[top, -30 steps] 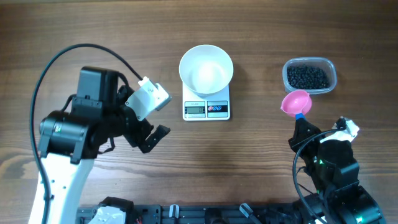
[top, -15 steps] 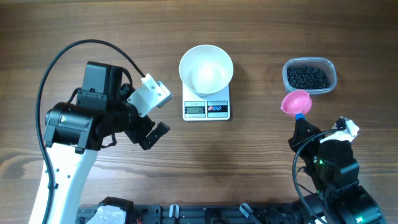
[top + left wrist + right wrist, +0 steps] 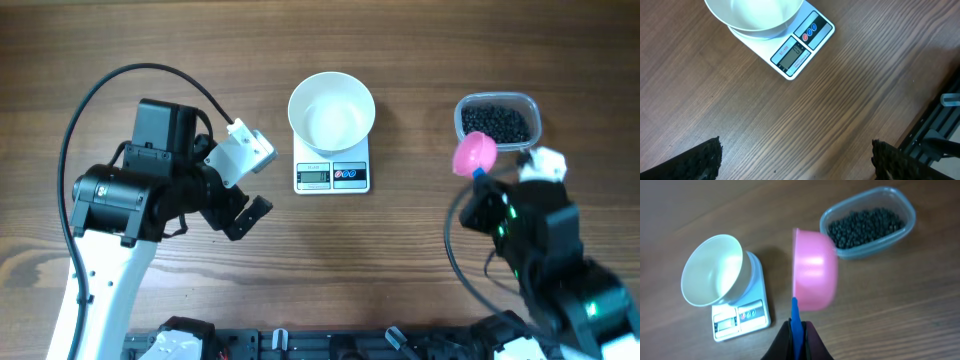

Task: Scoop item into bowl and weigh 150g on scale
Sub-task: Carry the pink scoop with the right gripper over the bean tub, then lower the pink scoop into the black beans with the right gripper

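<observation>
The white bowl (image 3: 331,110) stands empty on the white scale (image 3: 332,174) at the table's middle back. The item, dark beads (image 3: 494,122), fills a clear tub (image 3: 533,108) at the back right. My right gripper (image 3: 481,187) is shut on the blue handle of a pink scoop (image 3: 475,153), held just in front of the tub. From the right wrist, the scoop (image 3: 812,272) is tipped on its side above the table between the bowl (image 3: 712,277) and the beads (image 3: 865,225), gripper (image 3: 797,326) below it. My left gripper (image 3: 215,222) is open and holds nothing, left of the scale.
The left wrist view shows bare wood between the fingertips (image 3: 710,156), with the scale (image 3: 800,47) and bowl (image 3: 755,15) ahead. A black rail (image 3: 330,345) runs along the table's front edge. The left arm's cable (image 3: 110,85) arcs over the left side.
My right arm has moved back toward the tub, carrying the pink scoop up against the tub's front left corner. The left arm shifted slightly, then held still.
</observation>
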Available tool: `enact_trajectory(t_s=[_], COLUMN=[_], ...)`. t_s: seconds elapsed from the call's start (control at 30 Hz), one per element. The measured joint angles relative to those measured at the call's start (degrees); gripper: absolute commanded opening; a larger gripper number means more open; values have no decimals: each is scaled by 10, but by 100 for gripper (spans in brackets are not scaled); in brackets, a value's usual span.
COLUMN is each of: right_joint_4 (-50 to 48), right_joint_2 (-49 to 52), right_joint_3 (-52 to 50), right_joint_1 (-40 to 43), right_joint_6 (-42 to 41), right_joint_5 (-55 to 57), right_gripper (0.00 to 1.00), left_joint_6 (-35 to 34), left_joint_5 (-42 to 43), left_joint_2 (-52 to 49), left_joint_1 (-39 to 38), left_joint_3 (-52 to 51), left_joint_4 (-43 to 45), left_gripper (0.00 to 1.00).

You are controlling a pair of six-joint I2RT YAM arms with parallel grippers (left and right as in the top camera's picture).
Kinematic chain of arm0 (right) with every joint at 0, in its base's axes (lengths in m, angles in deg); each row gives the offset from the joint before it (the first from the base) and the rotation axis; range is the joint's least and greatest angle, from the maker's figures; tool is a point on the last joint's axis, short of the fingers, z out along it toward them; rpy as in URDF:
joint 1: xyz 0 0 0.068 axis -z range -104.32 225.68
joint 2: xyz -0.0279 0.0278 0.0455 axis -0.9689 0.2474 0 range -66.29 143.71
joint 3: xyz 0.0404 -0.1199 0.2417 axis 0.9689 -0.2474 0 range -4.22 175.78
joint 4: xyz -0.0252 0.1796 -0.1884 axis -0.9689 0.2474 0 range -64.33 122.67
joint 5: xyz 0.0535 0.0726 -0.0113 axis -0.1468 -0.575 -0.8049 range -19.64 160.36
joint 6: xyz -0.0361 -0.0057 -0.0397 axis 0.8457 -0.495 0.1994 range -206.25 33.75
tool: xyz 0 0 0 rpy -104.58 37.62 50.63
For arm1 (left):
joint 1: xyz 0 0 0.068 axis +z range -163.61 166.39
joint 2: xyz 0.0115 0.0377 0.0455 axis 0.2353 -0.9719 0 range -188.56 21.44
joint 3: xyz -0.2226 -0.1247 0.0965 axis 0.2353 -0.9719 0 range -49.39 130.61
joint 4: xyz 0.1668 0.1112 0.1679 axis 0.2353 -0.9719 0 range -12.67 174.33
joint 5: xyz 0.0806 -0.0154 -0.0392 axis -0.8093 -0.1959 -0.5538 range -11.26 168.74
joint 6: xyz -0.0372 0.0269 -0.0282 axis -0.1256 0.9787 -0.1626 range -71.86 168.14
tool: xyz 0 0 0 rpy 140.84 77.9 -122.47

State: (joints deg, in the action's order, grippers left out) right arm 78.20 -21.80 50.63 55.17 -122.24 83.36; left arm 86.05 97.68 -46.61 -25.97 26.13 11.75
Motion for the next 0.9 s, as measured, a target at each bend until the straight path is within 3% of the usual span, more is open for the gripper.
enact_trajectory(t_s=[0.2, 0.37, 0.6, 0.9], right_joint_4=[132, 155, 154, 121], right_joint_2=[222, 348, 386, 490], right_joint_3=[188, 311, 333, 334], right_joint_1=[1, 6, 63, 119], right_joint_6=[27, 76, 122, 186], right_joint_5=[-1, 15, 129, 169], right_gripper=[4, 4, 5, 4], left_joint_6=[0, 0, 0, 0], left_joint_5=[-2, -2, -2, -2], left_joint_2=[0, 0, 0, 0], left_joint_1=[0, 0, 0, 0], left_joint_3=[0, 0, 0, 0], left_joint_4=[1, 1, 1, 1], left_gripper=[100, 100, 100, 100])
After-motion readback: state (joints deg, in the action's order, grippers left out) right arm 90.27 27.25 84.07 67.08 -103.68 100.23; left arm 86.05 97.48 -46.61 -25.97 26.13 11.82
